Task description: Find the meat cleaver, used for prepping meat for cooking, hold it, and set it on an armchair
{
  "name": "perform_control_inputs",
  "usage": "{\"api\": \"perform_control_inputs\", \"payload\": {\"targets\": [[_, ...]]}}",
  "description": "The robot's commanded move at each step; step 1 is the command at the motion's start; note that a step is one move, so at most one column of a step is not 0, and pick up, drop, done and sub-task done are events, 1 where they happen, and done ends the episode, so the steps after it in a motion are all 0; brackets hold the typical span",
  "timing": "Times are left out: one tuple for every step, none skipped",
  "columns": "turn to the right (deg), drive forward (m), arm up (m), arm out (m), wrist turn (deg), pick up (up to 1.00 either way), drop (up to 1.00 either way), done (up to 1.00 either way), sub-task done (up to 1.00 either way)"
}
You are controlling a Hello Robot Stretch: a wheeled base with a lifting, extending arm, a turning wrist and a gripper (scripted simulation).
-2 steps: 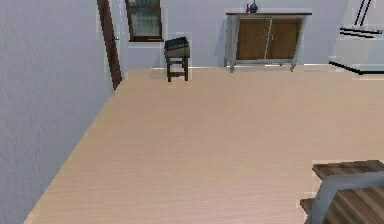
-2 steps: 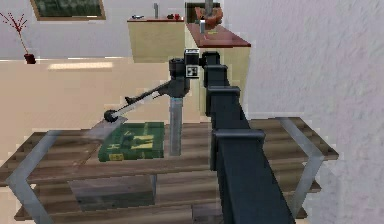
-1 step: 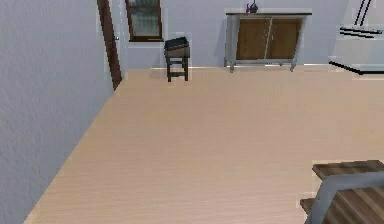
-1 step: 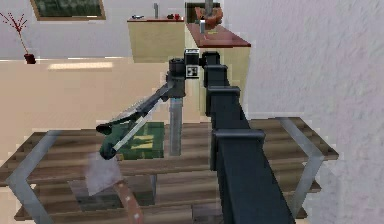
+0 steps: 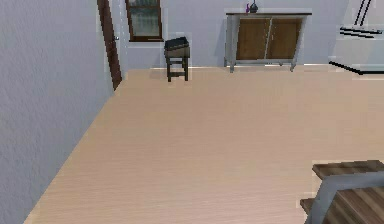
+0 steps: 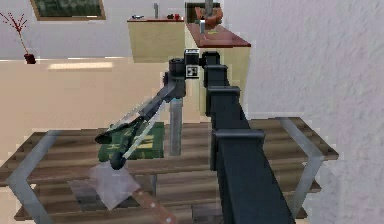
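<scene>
Meat cleaver (image 6: 110,185) is in front of a slatted wooden table (image 6: 290,135) in the arm side view, close to the table's near edge and toward its left end. It has a pale grey blade, and a brown handle runs off toward the lower right. Just beyond it, nearer the table's middle, a flat dark green thing (image 6: 140,140) lies on the slats. The arm (image 6: 235,150) rises as a dark bar across the table's right half, with two white marked squares (image 6: 190,68) at its far end. From there the gripper (image 6: 125,152) slants down and left. Its far end is at the green thing and near the cleaver's blade; whether it touches either cannot be told. I cannot tell whether it holds anything, nor how its fingers are set. Beyond the table stand a pale yellow counter (image 6: 160,40) and an island with a reddish top (image 6: 228,38). A small red vase with twigs (image 6: 25,45) is at the left edge.

In the forward view a wooden floor (image 5: 200,130) runs to the far wall. There stand a dark door (image 5: 108,40), a small dark chair (image 5: 177,55) and a wooden sideboard (image 5: 265,38), with a white appliance (image 5: 360,35) at the right edge. A corner of the slatted wooden table (image 5: 350,172) shows at the bottom right.
</scene>
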Motion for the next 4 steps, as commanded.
{"api": "perform_control_inputs", "payload": {"targets": [[0.0,0.0,0.0,-0.38,0.0,0.0,0.0,0.0,0.0],[-45.0,0.0,0.0,0.0,0.0,0.0,0.0,0.0,0.0],[-45.0,0.0,0.0,0.0,0.0,0.0,0.0,0.0,0.0],[0.0,1.0,0.0,0.0,0.0,0.0,0.0,0.0,0.0]]}}
